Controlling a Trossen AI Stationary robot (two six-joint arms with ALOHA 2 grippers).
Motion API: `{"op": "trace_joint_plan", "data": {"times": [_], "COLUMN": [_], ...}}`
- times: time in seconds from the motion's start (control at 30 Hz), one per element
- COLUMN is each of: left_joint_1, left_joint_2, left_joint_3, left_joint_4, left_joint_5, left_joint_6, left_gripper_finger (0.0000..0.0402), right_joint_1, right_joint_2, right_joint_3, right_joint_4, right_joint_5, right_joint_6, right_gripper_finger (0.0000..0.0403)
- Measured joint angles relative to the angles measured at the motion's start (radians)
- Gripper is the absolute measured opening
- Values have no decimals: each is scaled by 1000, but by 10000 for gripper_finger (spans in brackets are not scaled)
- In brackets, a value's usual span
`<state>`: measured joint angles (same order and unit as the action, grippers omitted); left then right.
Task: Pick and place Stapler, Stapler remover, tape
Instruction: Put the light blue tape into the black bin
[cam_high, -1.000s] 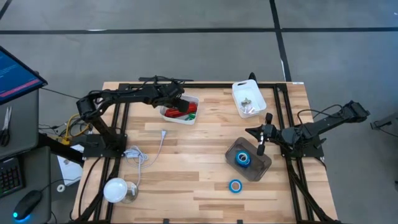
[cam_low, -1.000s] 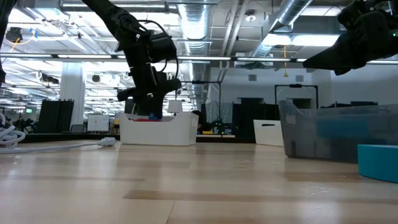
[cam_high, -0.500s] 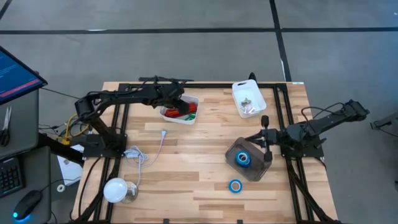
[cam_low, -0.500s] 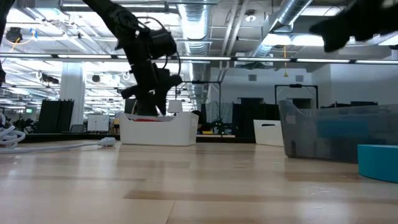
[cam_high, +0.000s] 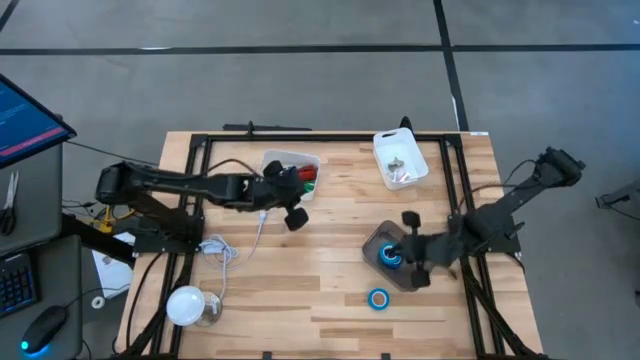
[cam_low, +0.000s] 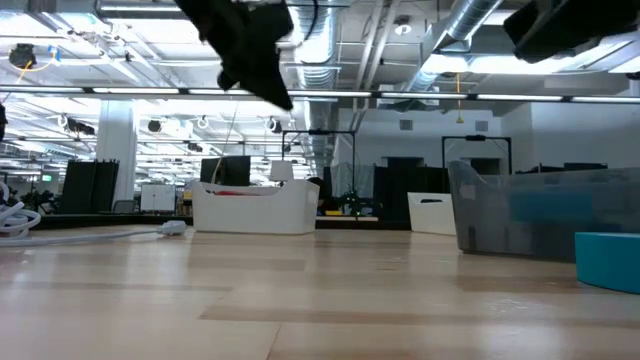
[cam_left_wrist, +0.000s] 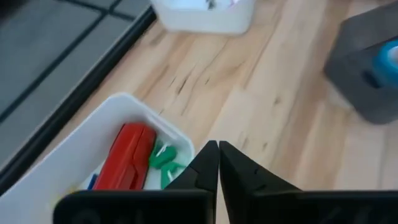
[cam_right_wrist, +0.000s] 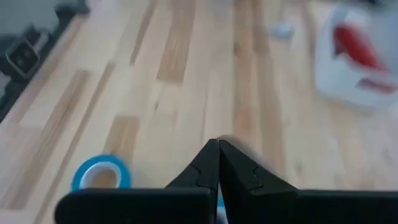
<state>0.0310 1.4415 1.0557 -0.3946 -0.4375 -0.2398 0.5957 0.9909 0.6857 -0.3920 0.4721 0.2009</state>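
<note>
The red stapler (cam_left_wrist: 129, 159) lies in a white bin (cam_high: 272, 160) at the far middle of the table, with small green pieces (cam_left_wrist: 163, 158) beside it. Which piece is the stapler remover I cannot tell. One blue tape roll (cam_high: 389, 257) sits in a grey bin (cam_high: 372, 243). Another tape roll (cam_high: 378, 298) lies flat on the table near it. My left gripper (cam_high: 298, 205) hangs shut and empty just near of the white bin. My right gripper (cam_high: 404, 250) hovers shut and empty over the grey bin.
A second white bin (cam_high: 400, 160) with small items stands at the far right. A white cable (cam_high: 255, 232) and a round white object (cam_high: 186, 305) lie on the table's left part. Bare wood lies between the two bins.
My left gripper has come up out of the white bin and swung toward the table's near edge, rolling as it went. My right gripper has moved toward the near edge and the left, coming over the grey bin. The stapler stays in the white bin.
</note>
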Motion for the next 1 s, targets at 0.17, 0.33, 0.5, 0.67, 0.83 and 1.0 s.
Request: {"op": "trace_joint_plan", "data": {"times": [0.17, 0.33, 0.5, 0.67, 0.83, 1.0], "left_joint_1": [-78, -116, -122, -117, -118, -118], "left_joint_2": [-64, -81, -81, -80, -80, -80], "left_joint_3": [0, 0, -9, -43, -88, -121], "left_joint_4": [6, 8, 10, 15, 15, 17], "left_joint_5": [-35, -49, -49, -49, -49, -49], "left_joint_6": [0, 0, 0, 28, 28, 22], "left_gripper_finger": [2, 2, 2, 2, 2, 2], "right_joint_1": [60, 101, 135, 151, 140, 120], "right_joint_2": [232, 435, 581, 668, 733, 789], "right_joint_3": [195, 399, 534, 580, 583, 584], "right_joint_4": [-215, -402, -470, -460, -432, -427], "right_joint_5": [-12, -87, -190, -280, -346, -369], "right_joint_6": [216, 382, 451, 456, 457, 482], "right_gripper_finger": [0, 0, 0, 8, 49, 103]}}
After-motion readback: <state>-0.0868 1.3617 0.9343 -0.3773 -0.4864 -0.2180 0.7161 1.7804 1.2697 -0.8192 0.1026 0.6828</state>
